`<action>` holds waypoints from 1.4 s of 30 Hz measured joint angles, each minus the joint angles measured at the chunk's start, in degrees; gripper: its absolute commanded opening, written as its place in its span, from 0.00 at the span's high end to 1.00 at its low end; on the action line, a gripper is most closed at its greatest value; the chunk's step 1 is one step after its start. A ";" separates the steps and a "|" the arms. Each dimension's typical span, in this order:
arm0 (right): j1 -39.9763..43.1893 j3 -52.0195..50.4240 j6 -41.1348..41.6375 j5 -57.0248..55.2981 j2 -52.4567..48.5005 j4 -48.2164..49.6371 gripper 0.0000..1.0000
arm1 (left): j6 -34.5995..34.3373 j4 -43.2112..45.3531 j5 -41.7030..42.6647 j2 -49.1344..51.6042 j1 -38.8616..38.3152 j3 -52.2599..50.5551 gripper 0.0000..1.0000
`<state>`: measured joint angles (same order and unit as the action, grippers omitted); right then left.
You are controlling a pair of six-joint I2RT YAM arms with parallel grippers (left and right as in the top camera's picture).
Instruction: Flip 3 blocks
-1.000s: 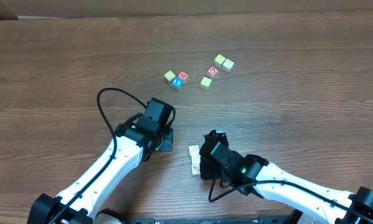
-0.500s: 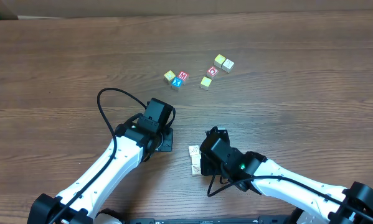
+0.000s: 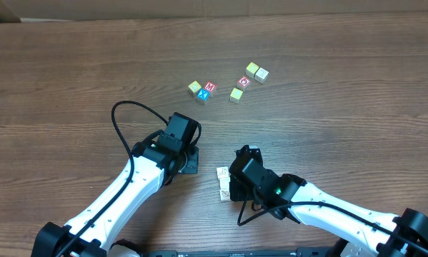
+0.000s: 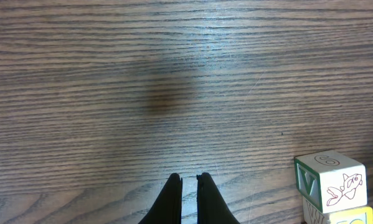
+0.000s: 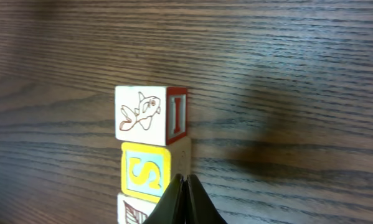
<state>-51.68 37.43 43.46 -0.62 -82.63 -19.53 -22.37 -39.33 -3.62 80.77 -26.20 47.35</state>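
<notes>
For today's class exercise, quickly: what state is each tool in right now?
Left tool: closed, holding nothing.
Right tool: closed, holding nothing.

The left arm [image 3: 121, 196] and right arm [image 3: 342, 214] are white, black-jointed. A black cable [image 3: 137, 104] loops off the left. A green light [image 3: 279, 191] dots the right.
</notes>
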 measured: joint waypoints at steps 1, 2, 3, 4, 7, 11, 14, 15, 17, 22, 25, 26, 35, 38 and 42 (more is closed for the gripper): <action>0.00 0.00 0.00 0.17 0.00 0.13 0.96 | 0.00 0.02 0.00 0.00 0.00 0.00 0.96; 0.00 0.00 0.00 0.24 0.00 0.24 0.96 | 0.00 0.00 0.00 0.00 0.00 0.00 0.96; 0.00 0.00 0.00 0.24 0.00 0.26 0.96 | 0.00 0.00 0.00 0.00 0.00 0.00 0.96; 0.00 0.00 0.00 0.31 0.00 0.31 0.96 | 0.00 0.00 0.00 0.00 0.00 0.00 0.96; 0.00 0.00 0.02 0.39 0.00 0.37 0.96 | 0.00 0.00 0.00 0.00 0.00 0.00 0.96; 0.00 0.00 0.07 0.39 0.00 0.48 0.96 | 0.00 -0.11 0.00 0.00 0.00 0.00 0.96; 0.00 0.00 0.63 0.37 -0.11 0.79 0.96 | 0.00 -0.15 0.00 0.00 0.00 0.00 0.96; 0.00 0.00 0.72 0.37 -0.22 0.94 0.96 | 0.00 -0.22 0.00 0.00 0.00 0.00 0.96; 0.00 0.00 1.18 0.39 -0.81 1.18 0.96 | 0.00 -0.39 0.00 0.00 0.00 0.00 0.95; 0.00 0.00 1.92 0.39 -2.19 1.46 0.96 | 0.00 -1.03 -0.02 0.00 0.00 0.00 0.96; 0.00 0.00 1.97 0.42 -2.19 1.53 0.96 | 0.00 -1.18 0.00 0.00 0.00 0.00 0.96; 0.00 0.00 2.01 0.39 -2.19 1.53 0.96 | 0.00 -1.18 0.00 0.00 0.00 0.00 0.96; 0.00 0.00 1.92 0.83 -2.19 2.03 0.96 | 0.00 -1.18 -0.02 0.00 0.00 0.00 0.96; 0.00 0.00 1.90 0.85 -2.19 2.03 0.96 | 0.00 -1.16 -0.02 0.00 0.00 0.00 0.96; 0.00 0.00 1.92 0.96 -2.19 2.03 0.96 | 0.00 -1.14 0.00 0.00 0.00 0.00 0.96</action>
<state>-51.68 37.43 45.39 0.34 -84.82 -17.50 -22.37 -40.47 -3.62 80.77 -26.20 47.35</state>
